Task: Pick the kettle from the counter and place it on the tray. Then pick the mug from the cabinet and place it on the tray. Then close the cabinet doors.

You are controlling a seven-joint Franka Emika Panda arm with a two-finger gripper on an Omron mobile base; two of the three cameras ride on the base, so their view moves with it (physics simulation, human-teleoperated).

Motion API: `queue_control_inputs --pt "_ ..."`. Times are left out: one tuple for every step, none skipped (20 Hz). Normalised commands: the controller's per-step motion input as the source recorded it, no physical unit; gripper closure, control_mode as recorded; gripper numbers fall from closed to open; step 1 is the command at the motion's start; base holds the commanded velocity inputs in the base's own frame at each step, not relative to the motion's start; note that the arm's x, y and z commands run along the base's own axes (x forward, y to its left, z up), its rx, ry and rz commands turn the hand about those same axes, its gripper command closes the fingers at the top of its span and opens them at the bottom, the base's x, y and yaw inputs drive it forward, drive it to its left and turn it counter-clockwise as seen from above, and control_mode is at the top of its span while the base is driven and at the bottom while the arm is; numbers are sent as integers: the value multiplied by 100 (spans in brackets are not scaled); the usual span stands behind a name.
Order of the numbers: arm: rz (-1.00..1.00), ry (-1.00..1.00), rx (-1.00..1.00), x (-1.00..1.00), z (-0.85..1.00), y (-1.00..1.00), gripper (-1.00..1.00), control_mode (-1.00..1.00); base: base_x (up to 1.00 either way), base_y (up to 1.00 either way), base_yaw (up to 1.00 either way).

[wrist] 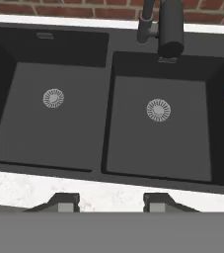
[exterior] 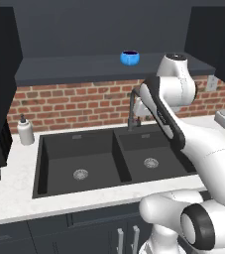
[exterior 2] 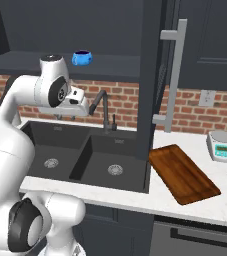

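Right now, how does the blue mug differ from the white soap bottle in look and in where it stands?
The blue mug is bright blue, low and rounded with a dark open inside; the soap bottle is white, taller and narrow, topped by a pump. The mug stands up on the dark cabinet shelf; the bottle stands lower, on the white counter left of the sink. Both stand upright, and both are apart from the arm.
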Motion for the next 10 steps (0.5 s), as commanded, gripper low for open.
queue_control_inputs --pt "0 -4 0 -3 0 0 -100 -100 0 0 0" --pt "0 -4 0 -4 0 0 -100 -100 0 0 0" --pt "0 -1 0 -5 0 0 -100 -100 0 0 0" --pt "0 -4 0 -11 0 0 -100 -100 0 0 0" --pt "0 -10 0 -26 0 0 -100 -100 0 0 0" --pt "0 -14 0 -36 0 -3 -100 -100 0 0 0" --pt "0 -19 0 -44 0 -7 -100 -100 0 0 0" --pt "0 -27 0 -50 0 -13 -100 -100 0 0 0" --pt "0 -32 0 -49 0 -14 -100 -100 0 0 0" --pt "0 -37 0 -52 0 -13 -100 -100 0 0 0"
